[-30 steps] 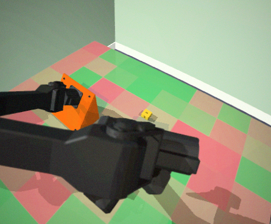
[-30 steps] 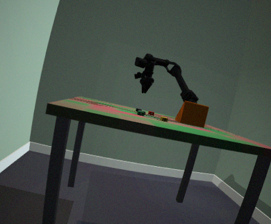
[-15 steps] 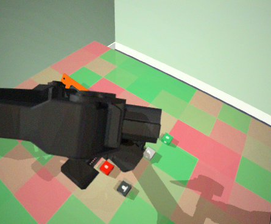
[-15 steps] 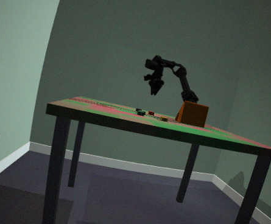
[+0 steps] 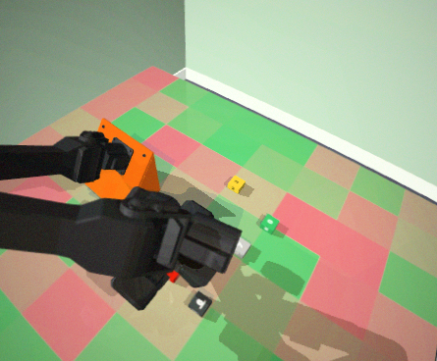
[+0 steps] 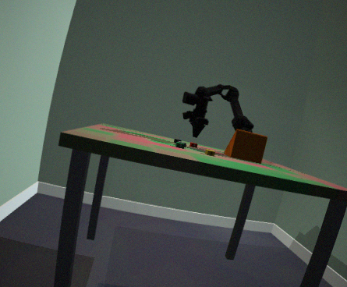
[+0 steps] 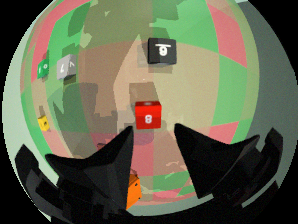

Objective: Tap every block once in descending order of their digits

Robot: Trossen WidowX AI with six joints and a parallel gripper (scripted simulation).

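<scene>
My gripper [image 6: 196, 136] [image 7: 154, 128] is partly open and empty, pointing down above the table. The red block [image 5: 173, 277] [image 6: 192, 144] [image 7: 148, 117], showing an 8, lies below and just beyond the fingertips, about midway between them in the wrist view; the arm mostly hides it in the top view. The black block [image 5: 199, 304] [image 6: 177, 140] [image 7: 162, 52] shows a 6 or 9 with a bar. The grey block [image 5: 243, 247] [image 7: 66, 67] seems to show a 7. The digits on the green block [image 5: 269, 224] [image 6: 181, 144] [image 7: 43, 69] and yellow block [image 5: 236, 184] [image 6: 210, 152] [image 7: 44, 123] are unclear.
The orange base block [image 5: 146, 169] [image 6: 247, 146] [image 7: 134, 192] stands at the arm's foot, nearest the yellow block. The green and grey blocks stand close together. The table [image 5: 341, 255] [image 6: 146, 153] has a chequered top, with the arm's shadow across it.
</scene>
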